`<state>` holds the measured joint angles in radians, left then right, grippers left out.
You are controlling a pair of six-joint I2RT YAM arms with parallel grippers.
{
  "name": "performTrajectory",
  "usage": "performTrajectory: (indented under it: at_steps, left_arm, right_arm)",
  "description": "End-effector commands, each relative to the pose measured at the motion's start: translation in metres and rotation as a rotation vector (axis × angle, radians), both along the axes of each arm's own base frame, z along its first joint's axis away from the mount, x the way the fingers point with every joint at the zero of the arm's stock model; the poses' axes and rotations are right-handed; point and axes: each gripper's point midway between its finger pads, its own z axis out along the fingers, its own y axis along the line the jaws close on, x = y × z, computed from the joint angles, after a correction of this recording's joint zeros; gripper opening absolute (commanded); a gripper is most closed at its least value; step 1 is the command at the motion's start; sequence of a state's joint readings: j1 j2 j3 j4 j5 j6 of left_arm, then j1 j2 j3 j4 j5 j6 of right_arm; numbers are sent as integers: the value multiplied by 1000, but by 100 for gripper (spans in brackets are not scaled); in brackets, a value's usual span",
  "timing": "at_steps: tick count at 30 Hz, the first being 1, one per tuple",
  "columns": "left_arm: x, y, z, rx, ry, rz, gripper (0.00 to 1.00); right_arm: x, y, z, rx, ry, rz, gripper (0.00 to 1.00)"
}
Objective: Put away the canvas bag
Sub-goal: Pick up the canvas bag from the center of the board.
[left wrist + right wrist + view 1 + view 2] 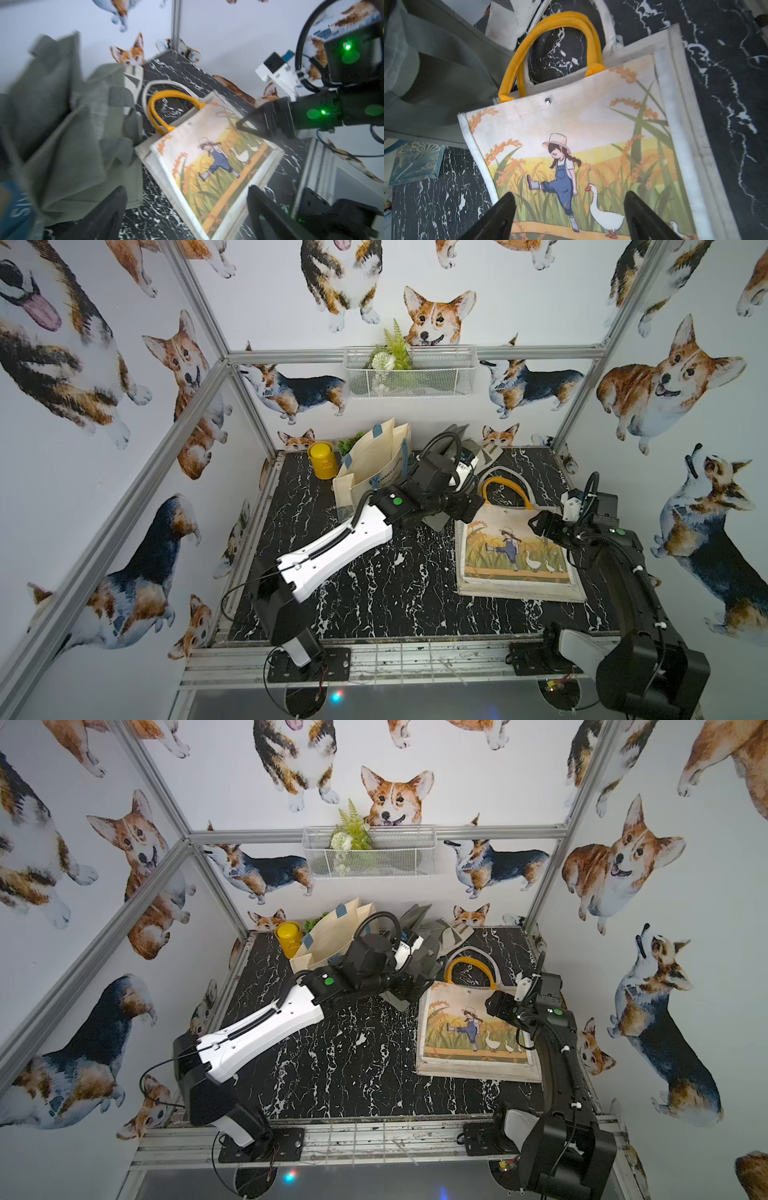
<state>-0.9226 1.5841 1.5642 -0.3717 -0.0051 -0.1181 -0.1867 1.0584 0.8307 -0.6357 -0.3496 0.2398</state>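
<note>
The printed canvas bag (pixel 498 564) lies flat on the table (pixel 374 593), picture side up, and every place below is reckoned from it. The right gripper (pixel 570 194) is held over its printed face, toward the bottom hem, with jaws spread wide and nothing gripped; the fingertips do not touch the cloth. The left gripper (pixel 187 189) is poised off the bag's handle-end corner, likewise spread and empty, with the grey-green bag (pixel 62 124) slumped just beside it. The step in hand is judged to be the first grasp of the printed bag. A flat panel gives the jaws nothing to close on, so the orange handle (pixel 560 17), arched beyond the top hem, is judged the better purchase. It should be met from above with the jaws set across the strap, and the white handle under it should be taken whole or left alone, never half caught. A slow lift is advised, since the grey-green bag lies close against the hem corner and could be dragged along. The spread of each pair of jaws is shown only in the wrist views; in both top views the grippers are seen as dark masses. A cream bag (pixel 370 464) standing well to the left, past the grey-green bag, and a wire basket (pixel 409 373) on the wall above it are shown in both top views but not in the right wrist view.
</note>
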Motion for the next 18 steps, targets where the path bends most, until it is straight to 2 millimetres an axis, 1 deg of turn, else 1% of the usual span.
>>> performTrajectory:
  at_steps: [1, 3, 5, 8, 11, 14, 18]
  left_arm:
    - [19, 38, 6, 53, -149, 95, 96]
    - [30, 66, -4, 63, -119, 145, 99]
    - [38, 84, -13, 59, -91, 161, 100]
    - [45, 98, -26, 85, -131, 139, 100]
    - [52, 101, -39, 120, -195, 86, 100]
    - [64, 99, -48, 134, -224, 55, 100]
    - [93, 98, -59, 138, -226, 76, 100]
  right_arm:
    - [-6, 24, -16, 2, 19, 49, 84]
    - [-11, 40, -32, 2, 45, 88, 84]
    - [-13, 51, -44, 4, 68, 111, 84]
    - [-13, 65, -54, -10, 84, 149, 84]
    - [-12, 75, -62, -10, 117, 175, 85]
    - [-11, 81, -64, -15, 119, 187, 85]
    - [-10, 85, -65, -8, 113, 186, 85]
